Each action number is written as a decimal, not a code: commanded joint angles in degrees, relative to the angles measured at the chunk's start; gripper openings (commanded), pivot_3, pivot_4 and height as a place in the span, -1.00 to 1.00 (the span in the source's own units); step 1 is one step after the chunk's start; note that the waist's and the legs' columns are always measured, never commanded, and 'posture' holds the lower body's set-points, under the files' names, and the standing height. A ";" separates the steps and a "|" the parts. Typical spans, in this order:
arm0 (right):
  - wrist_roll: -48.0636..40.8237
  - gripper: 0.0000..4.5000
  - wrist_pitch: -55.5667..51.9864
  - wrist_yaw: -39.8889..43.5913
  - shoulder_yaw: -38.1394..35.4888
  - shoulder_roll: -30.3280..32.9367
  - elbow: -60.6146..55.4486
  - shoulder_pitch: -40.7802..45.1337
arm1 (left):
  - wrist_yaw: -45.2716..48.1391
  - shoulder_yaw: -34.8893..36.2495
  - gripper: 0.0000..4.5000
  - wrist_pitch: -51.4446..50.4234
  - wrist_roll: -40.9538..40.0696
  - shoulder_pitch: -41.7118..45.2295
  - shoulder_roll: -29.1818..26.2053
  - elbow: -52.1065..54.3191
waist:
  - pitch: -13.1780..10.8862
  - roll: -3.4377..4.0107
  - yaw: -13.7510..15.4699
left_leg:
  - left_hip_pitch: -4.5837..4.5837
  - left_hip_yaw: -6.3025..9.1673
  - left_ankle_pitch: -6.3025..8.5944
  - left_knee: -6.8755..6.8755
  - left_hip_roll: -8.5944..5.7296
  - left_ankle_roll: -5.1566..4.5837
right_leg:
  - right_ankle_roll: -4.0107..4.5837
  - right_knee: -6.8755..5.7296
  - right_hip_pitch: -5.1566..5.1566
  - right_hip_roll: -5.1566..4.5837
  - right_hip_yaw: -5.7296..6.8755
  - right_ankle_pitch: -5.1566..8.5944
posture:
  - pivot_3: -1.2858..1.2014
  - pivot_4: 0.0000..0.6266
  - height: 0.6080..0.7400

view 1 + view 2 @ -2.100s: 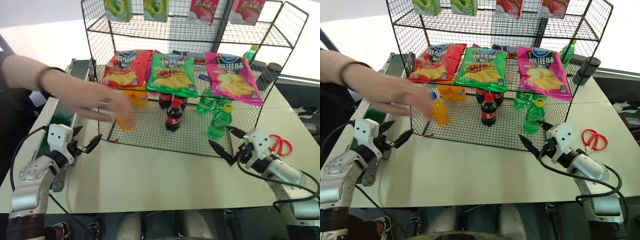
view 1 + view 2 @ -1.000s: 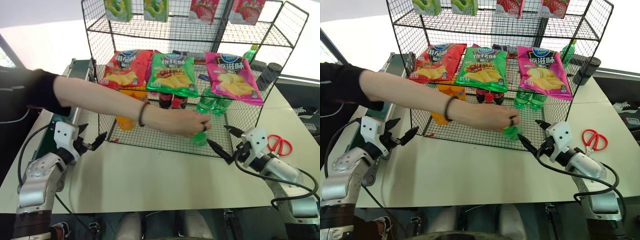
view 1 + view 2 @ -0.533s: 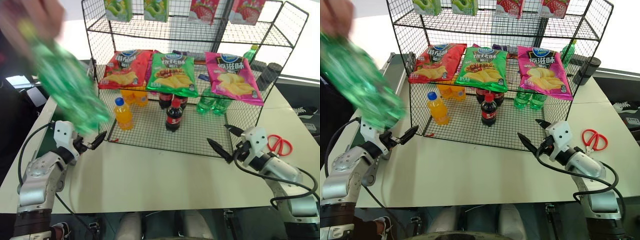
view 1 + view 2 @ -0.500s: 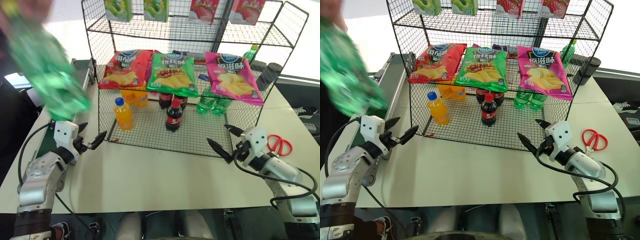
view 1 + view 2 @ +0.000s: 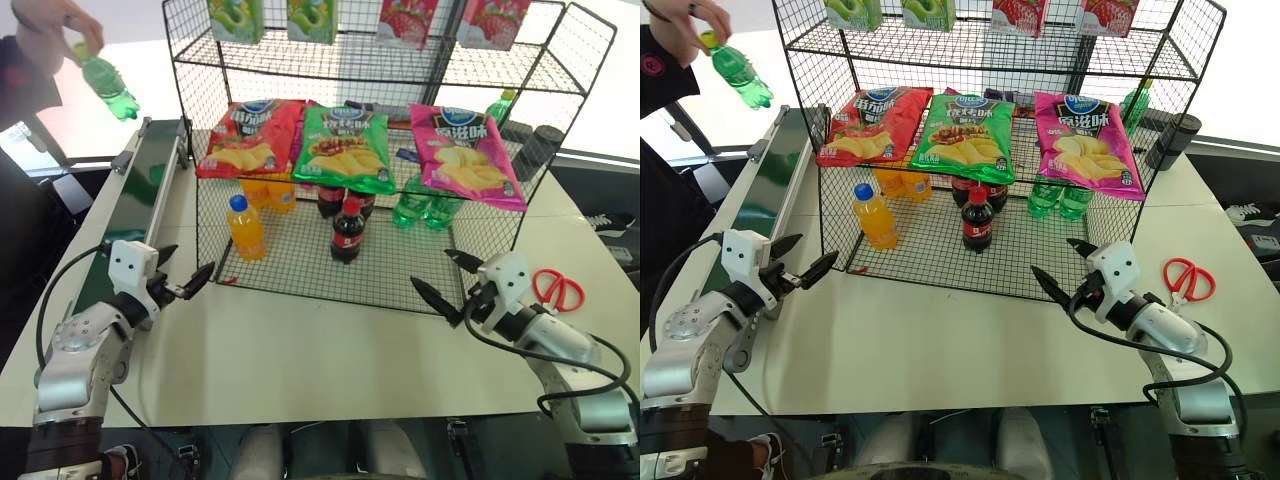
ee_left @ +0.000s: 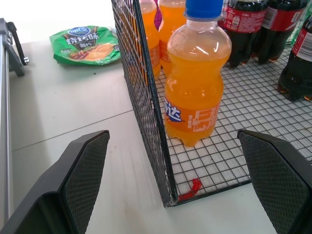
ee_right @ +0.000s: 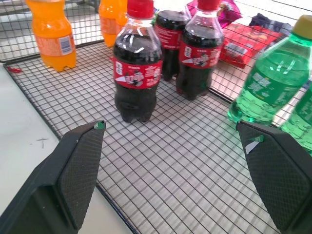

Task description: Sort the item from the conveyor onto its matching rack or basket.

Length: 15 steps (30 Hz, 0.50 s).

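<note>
A person's hand held the green bottle above the conveyor's far end. Both grippers, left and right, waited with fingers apart. Best to wait until it lay on the belt, then grasp its body with the left gripper for the rack.

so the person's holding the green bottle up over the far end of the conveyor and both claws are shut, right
Not quite: both claws are open. The left claw and right claw each hold their fingers spread wide, as the left eye view shows. The rest stands: a person's hand holds the green bottle above the far end of the conveyor.
</note>
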<state>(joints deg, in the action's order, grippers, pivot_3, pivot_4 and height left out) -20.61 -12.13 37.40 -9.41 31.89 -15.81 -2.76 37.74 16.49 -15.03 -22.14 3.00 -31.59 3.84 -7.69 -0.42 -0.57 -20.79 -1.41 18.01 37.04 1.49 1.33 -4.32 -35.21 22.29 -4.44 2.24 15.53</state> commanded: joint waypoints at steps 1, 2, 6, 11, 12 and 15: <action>-0.73 0.98 -0.11 -0.21 -0.77 0.09 -2.70 1.06 | 2.99 -1.28 1.00 -2.69 -2.48 -0.04 -1.63 4.61 | 0.00 0.00 0.03 | 0.00 0.00 0.00 0.01 0.00 0.00 | 0.00 0.00 0.00 0.00 0.00 0.00 | 0.03 -0.52 1.00; -0.74 0.98 -0.21 -0.23 -0.85 0.13 -2.88 1.00 | 3.75 -1.86 1.00 -3.30 -2.74 -0.15 -1.87 5.34 | 0.00 0.00 0.06 | 0.00 0.00 0.00 0.01 0.00 0.00 | 0.00 0.00 0.00 0.00 0.00 0.00 | 0.03 -0.52 1.00; -0.62 0.98 -0.35 -0.57 -0.86 -0.16 -3.93 0.03 | 3.77 -2.68 1.00 -4.12 -2.87 0.81 -1.80 6.03 | 0.00 0.00 0.03 | 0.00 0.00 0.00 0.02 -0.01 0.00 | 0.00 0.00 -0.01 0.00 0.00 0.00 | 0.03 -0.52 1.00; -0.57 0.98 -0.52 -0.97 -0.59 -0.43 -4.33 -0.31 | 4.03 -3.12 1.00 -4.43 -2.96 1.16 -1.80 5.63 | 0.00 -0.01 0.02 | 0.01 0.00 0.00 0.02 0.00 0.00 | -0.01 -0.02 -0.01 0.04 0.00 -0.01 | 0.03 -0.52 1.00; -0.61 0.98 -0.52 -0.97 -0.57 -0.44 -4.27 -0.27 | 3.93 -2.90 1.00 -4.33 -3.03 1.00 -1.76 5.63 | 0.00 -0.01 0.02 | 0.01 -0.01 0.00 0.02 0.00 0.00 | -0.01 -0.01 -0.01 0.04 0.00 -0.01 | 0.03 -0.52 1.00; -0.68 0.98 -0.52 -0.87 -0.38 -0.53 -4.09 -0.07 | 2.44 -0.57 1.00 -4.65 -4.09 0.68 -1.34 5.50 | 0.00 -0.01 0.02 | 0.01 -0.01 0.00 0.02 0.00 0.00 | -0.01 -0.02 -0.01 0.06 0.00 -0.01 | 0.03 -0.52 1.00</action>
<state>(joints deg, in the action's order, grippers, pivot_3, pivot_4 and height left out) -20.72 -13.16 36.66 -9.42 31.87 -17.77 -3.26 41.23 12.76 -19.70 -24.50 3.30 -33.00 7.95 -7.68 -0.43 -0.54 -20.78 -1.42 18.01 37.06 1.49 1.32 -4.33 -35.23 22.29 -4.37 2.24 15.53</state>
